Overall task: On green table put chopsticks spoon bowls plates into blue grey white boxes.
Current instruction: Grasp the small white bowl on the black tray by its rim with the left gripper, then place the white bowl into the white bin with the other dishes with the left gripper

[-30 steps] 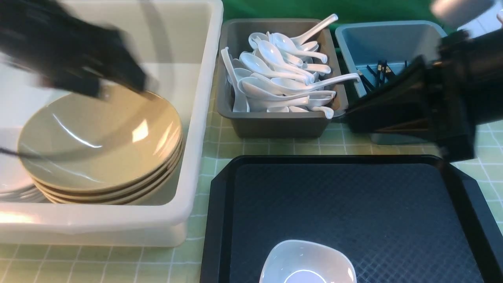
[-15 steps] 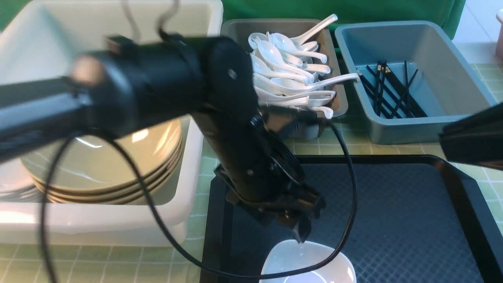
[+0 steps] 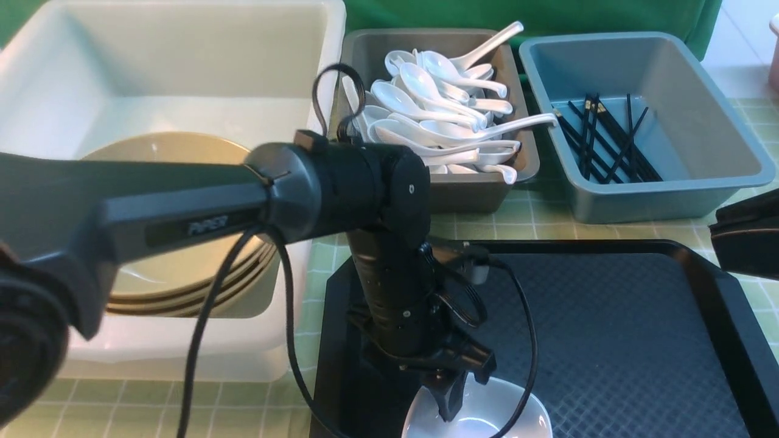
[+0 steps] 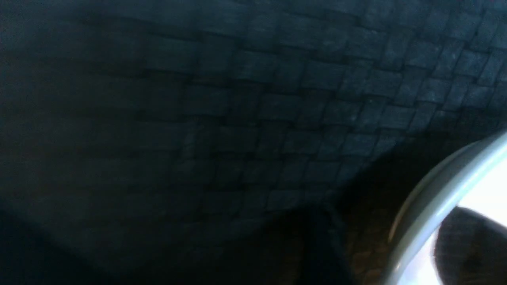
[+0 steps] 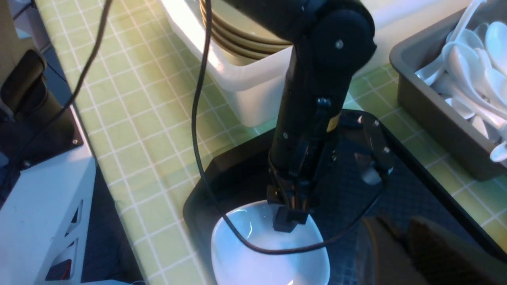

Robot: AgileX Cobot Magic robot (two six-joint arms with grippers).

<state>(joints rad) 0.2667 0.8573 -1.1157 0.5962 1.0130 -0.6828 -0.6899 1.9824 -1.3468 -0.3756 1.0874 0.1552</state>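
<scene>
Here 1 white bowl [image 3: 481, 413] sits on the black tray [image 3: 608, 340], at its near edge. The left end effector [image 3: 449, 409] points straight down into it, 1 finger inside the dish by the rim; whether it pinches the rim I cannot tell. Off the tray's left side stands the white box [image 3: 182, 347] with stacked bowls [image 3: 164, 146]. Past the tray's far edge, on the green bench [image 3: 517, 222], stand the grey box [image 3: 468, 191] of spoons [image 3: 438, 115] and the blue box [image 3: 639, 204] of chopsticks [image 3: 602, 143]. The right end effector [image 3: 721, 234] hovers at the tray's right edge; how wide it stands I cannot tell.

Black textured tray [image 3: 608, 340] lay flat, near side, right. Green backdrop [image 3: 548, 15] hung along far edge. Pale pink object [image 3: 775, 61] cropped at far right.
</scene>
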